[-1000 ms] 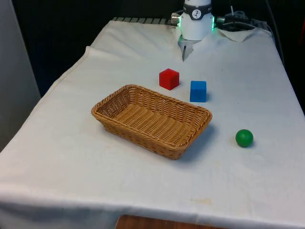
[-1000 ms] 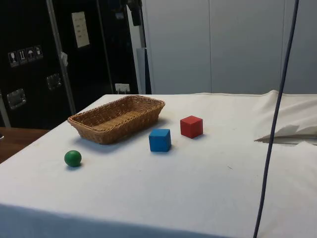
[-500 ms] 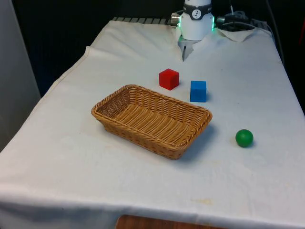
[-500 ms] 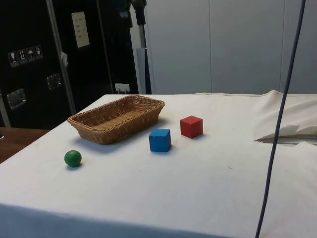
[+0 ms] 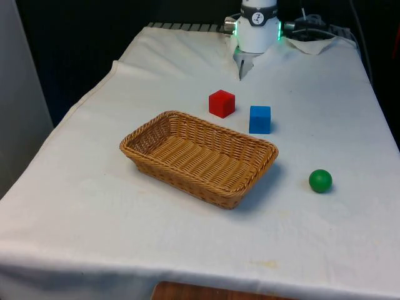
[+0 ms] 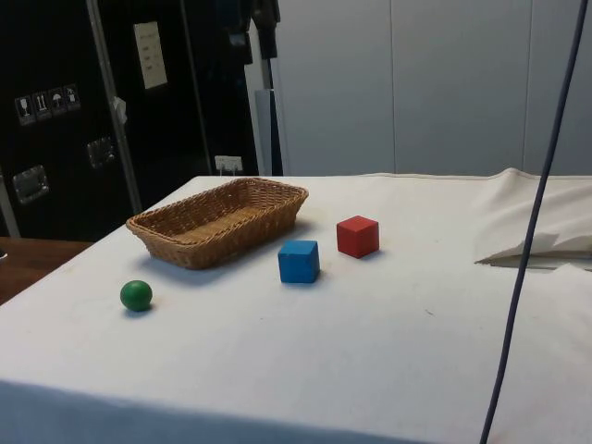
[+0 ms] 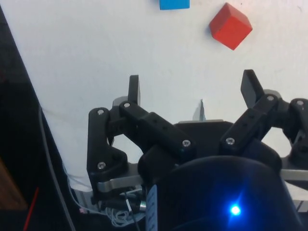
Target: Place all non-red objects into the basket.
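Observation:
A wicker basket (image 5: 134, 153) lies mid-table with nothing in it. Behind it a red cube (image 5: 222, 103) and a blue cube (image 5: 260, 119) sit side by side. A green ball (image 5: 320, 180) rests to the basket's right in the front view. From the side the ball (image 6: 136, 295) is nearest, then the blue cube (image 6: 299, 261), the red cube (image 6: 358, 236) and the basket (image 6: 166, 242). My gripper (image 7: 192, 87) hangs high above the cloth, open, with nothing between its fingers. Beyond its fingertips (image 7: 134, 89) lie the blue cube (image 7: 174, 4) and the red cube (image 7: 230, 26), both well apart from it.
The robot's base (image 5: 258, 28) stands at the far end, with rumpled cloth (image 5: 319, 44) beside it. A thin cable (image 6: 527, 250) hangs across the side view's right. Open cloth lies around the basket and in front of it.
In the side view the dark gripper part at the top edge has drifted slightly right, and the hanging cable has swung right. Basket, cubes and ball have not moved.

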Robot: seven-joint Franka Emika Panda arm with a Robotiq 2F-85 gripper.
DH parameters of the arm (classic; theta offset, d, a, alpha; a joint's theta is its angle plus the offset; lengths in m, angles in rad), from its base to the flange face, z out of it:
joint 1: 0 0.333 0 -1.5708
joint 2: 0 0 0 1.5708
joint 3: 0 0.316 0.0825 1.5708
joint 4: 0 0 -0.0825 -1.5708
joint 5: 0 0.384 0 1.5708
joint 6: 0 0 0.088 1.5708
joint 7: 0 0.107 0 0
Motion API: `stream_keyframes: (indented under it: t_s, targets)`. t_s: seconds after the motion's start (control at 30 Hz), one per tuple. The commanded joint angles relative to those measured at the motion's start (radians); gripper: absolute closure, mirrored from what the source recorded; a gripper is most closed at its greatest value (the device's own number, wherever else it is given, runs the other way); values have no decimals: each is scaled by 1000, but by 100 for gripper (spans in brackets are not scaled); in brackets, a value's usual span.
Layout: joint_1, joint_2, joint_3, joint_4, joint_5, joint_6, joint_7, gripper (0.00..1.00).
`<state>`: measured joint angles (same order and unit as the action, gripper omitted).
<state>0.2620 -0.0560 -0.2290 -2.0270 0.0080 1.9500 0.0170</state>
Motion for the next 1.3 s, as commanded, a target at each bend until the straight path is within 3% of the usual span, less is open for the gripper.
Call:
stream_keyframes:
  t_s: [0.0,0.17,0.2,0.37,0.47,0.6,0.77,0.8,0.97,1.07,1.1,1.27]
  targets:
    - [1,-10,3,-23,-1,31,9,0]
    - [1,-15,8,-74,11,91,5,0]
    - [0,-9,7,-61,6,71,2,0]
    - [2,-16,13,-130,15,158,4,0]
    - [0,-10,14,-136,10,161,2,0]
    - [2,-16,21,-189,15,230,4,0]
    - [2,-14,22,-222,24,276,-2,0]
    - [0,-10,22,-215,14,261,1,0]
    - [2,-11,23,-263,44,332,-15,0]
    - [2,-10,23,-284,53,358,-21,0]
    - [0,-9,23,-274,38,339,-13,0]
    - [3,-7,26,-321,65,403,-28,0]
